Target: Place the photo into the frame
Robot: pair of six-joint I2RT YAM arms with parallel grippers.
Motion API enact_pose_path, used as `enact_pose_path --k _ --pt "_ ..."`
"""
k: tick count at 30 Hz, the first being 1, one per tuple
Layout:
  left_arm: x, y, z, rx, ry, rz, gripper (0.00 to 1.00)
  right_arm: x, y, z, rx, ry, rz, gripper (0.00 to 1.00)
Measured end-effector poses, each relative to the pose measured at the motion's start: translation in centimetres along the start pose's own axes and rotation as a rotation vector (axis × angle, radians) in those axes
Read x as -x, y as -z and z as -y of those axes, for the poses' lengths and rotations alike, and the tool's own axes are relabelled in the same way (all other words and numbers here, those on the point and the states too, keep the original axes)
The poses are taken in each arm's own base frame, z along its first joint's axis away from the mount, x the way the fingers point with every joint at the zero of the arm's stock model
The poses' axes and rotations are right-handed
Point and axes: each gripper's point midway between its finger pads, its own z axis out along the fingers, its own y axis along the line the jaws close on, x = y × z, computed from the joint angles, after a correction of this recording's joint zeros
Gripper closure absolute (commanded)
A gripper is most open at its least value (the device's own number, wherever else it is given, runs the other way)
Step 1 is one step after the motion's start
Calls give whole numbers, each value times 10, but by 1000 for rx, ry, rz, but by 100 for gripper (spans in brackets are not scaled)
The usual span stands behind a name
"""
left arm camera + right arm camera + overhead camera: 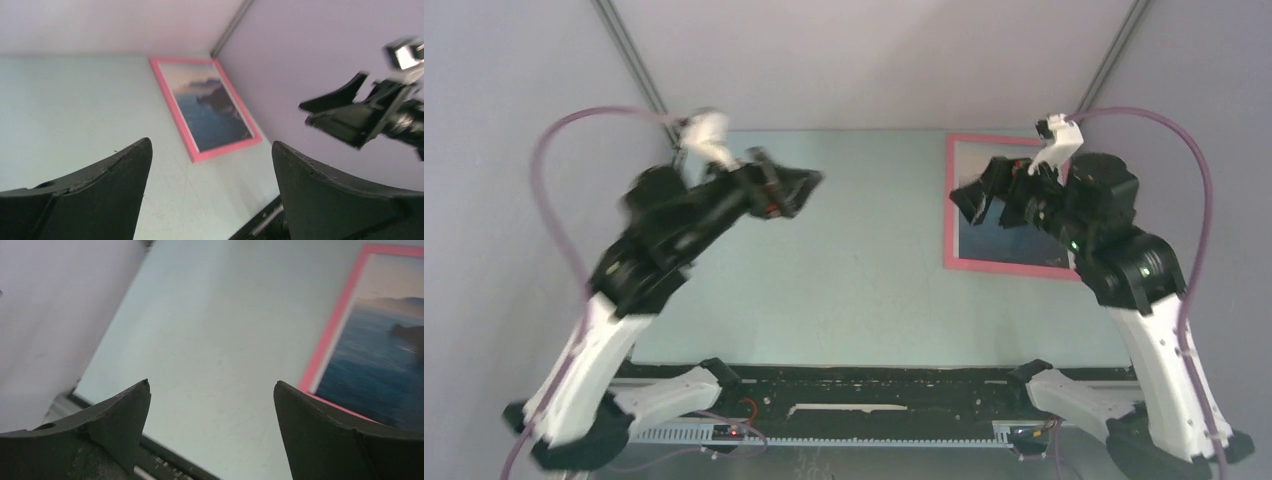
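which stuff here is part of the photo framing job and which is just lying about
Job: photo, lying inside the frame; left hand and right hand, both open and holding nothing.
Not the job: table, purple cables.

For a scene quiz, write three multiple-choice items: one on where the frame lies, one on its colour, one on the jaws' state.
1. The frame lies at the table's: A far right; B far left; C near middle.
2. The frame's colour: A brown; B pink; C blue.
3. Both arms' jaws: A both shut; B one open, one shut; C both open, empty.
A: the top view shows it far right. B: its border is pink. C: each wrist view shows a wide, empty gap.
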Motion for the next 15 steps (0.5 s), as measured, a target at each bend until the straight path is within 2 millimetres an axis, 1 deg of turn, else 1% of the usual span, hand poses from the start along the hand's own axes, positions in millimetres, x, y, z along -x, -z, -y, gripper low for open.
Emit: enact_pose_path --k 2,5,6,7,8,9,10,13,15 --pt "32 54 7 -21 -30 133 1 -3 25 -22 97 -1 21 0" --pt "66 130 13 -49 -60 320 1 -1 66 -42 209 -8 82 0" --pt "73 149 13 -54 -66 368 1 0 80 -45 234 -13 109 0" --pt "79 169 13 -58 -73 413 1 2 98 -48 260 -19 148 0" --pt "84 183 11 -54 -79 446 1 4 110 -49 277 -23 176 0" --pt "87 193 9 -46 -84 470 0 7 128 -51 296 -29 220 0" --pt "89 199 8 -38 -91 482 0 10 145 -52 315 -32 265 0" --pt "87 201 -1 10 -114 480 0 15 191 -52 360 -42 391 1" --pt "83 200 -8 42 -130 460 0 15 206 -49 364 -50 439 0"
